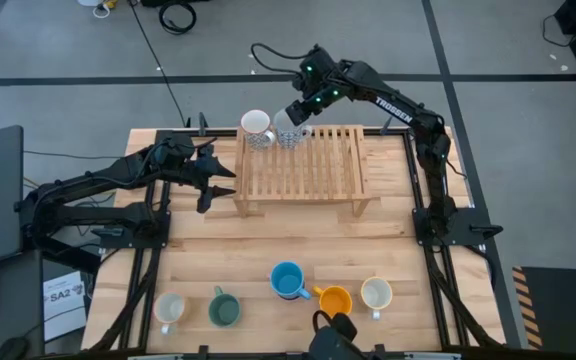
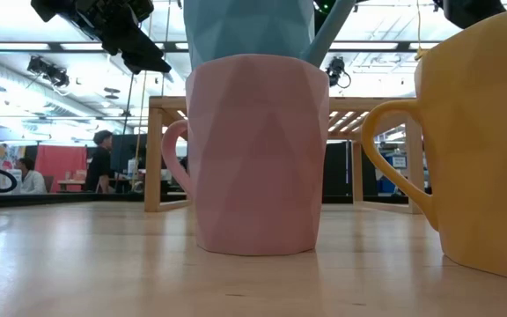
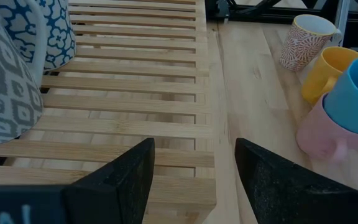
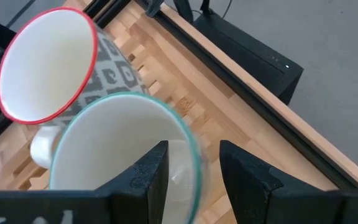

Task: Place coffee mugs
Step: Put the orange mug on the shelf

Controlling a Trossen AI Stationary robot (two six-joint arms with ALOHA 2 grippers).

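Observation:
Two mugs stand upright on the far left corner of the wooden slatted rack [image 1: 308, 170]: a white grey-patterned one [image 1: 256, 128] [image 4: 48, 62] and a blue-patterned one [image 1: 288, 136] [image 4: 123, 149] beside it. My right gripper [image 1: 295, 115] [image 4: 193, 177] is open over the blue-patterned mug, one finger inside its rim and one outside, with gaps on both sides. My left gripper [image 1: 216, 183] [image 3: 194, 168] hovers open at the rack's left end. Along the near edge stand a cream mug [image 1: 171, 310], a dark green one [image 1: 223, 308], a blue one [image 1: 288, 280] stacked in a pink one [image 2: 253, 154], an orange one [image 1: 335, 298] and a patterned white one [image 1: 376, 293].
The rack's right half is bare slats. Bare tabletop [image 1: 298, 240] lies between the rack and the near row of mugs. Black frame rails run along the table's left and right sides. People sit in the room beyond the table [image 2: 104, 158].

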